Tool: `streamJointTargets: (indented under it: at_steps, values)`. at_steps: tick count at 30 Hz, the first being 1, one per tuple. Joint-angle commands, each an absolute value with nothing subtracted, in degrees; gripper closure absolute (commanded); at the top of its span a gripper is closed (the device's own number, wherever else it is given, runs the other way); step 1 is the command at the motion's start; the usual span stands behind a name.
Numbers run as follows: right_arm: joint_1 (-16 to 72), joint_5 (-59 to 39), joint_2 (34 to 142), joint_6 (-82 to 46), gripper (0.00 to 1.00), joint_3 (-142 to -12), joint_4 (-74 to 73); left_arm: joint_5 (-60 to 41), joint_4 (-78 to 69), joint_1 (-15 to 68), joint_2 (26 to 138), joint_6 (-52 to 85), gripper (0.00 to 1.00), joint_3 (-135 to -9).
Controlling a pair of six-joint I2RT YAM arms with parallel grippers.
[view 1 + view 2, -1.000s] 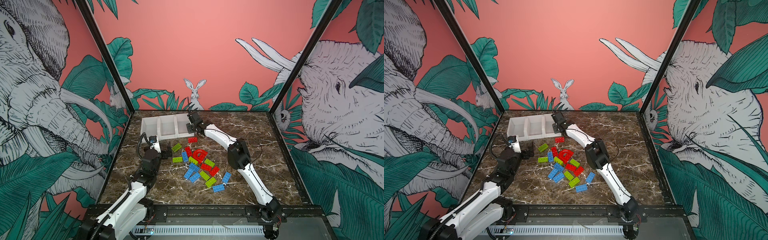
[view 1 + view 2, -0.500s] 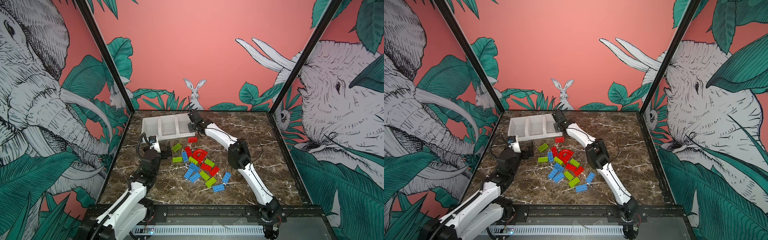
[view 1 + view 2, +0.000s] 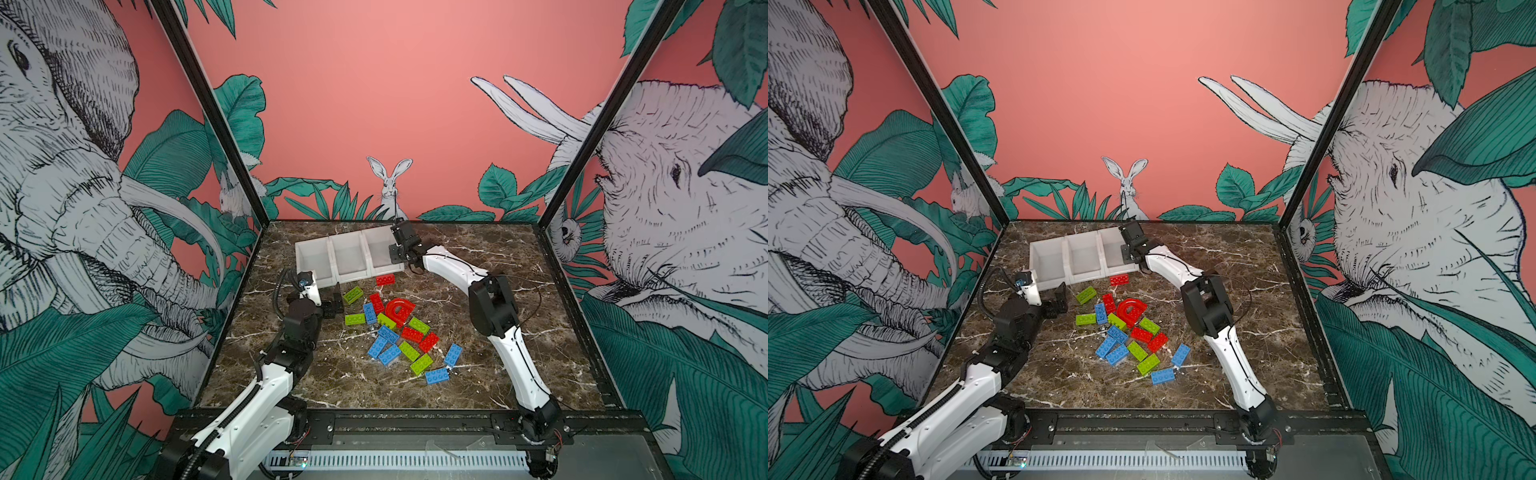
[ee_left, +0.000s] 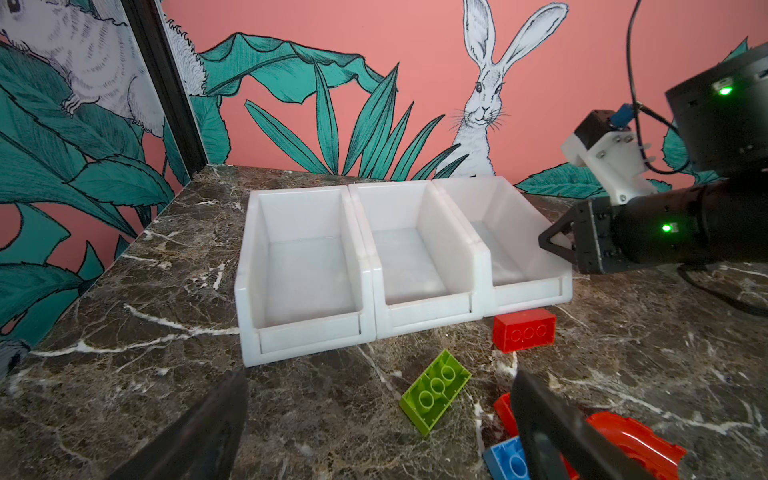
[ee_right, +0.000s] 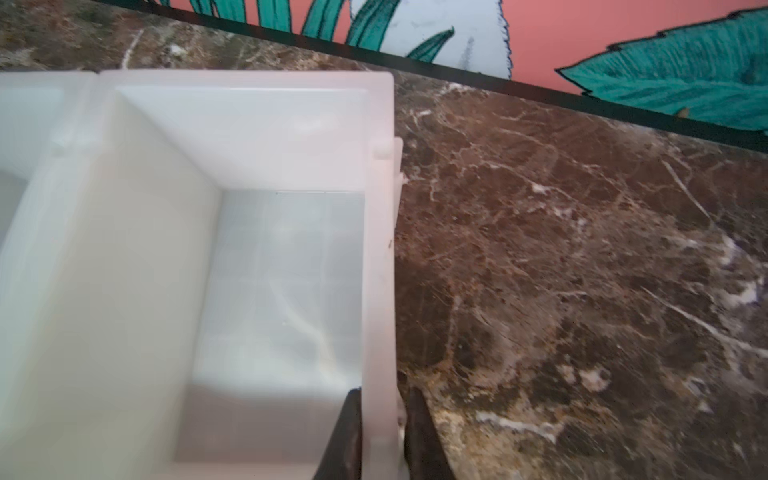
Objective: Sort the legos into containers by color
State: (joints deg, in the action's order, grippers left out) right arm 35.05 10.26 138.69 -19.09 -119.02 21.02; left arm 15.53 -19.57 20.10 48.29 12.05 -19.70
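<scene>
On the counter (brown stone finish, white veining, polished), entries as follows.

Containers: three white, faintly translucent open-top plastic bins joined in a row, with straight walls and low front lips.

Legos: glossy studded bricks in red, blue and lime green, lying loose on the counter in front of the bins. One red brick lies just beside the right-hand bin's front lip, and a curved red arch piece sits in the pile.

My right end effector: clenched on the outer side wall of the right-hand bin. Only the right wrist view shows how — one black finger inside the wall, one outside.

My left end effector: released, jaws spread wide, near a lime brick. The left wrist view shows three round rings on that brick's upper face — detail too small to make out in either top view.
</scene>
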Motion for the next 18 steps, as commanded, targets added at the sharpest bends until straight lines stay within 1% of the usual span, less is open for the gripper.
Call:
streamJointTargets:
  at_steps: [1,7,18]
  values:
    - [31.62,11.71,133.61,-20.48,0.99,-113.06,18.56,16.00,-18.63,19.95,47.29,12.30,0.01,-18.98]
    - [27.45,11.89,125.51,-20.95,0.99,-99.61,13.34,16.06,-18.59,19.95,47.02,12.34,0.01,-18.85]
    - [20.24,10.03,114.10,-18.48,1.00,-81.23,10.03,16.08,-18.73,19.94,46.86,12.54,0.01,-18.68]
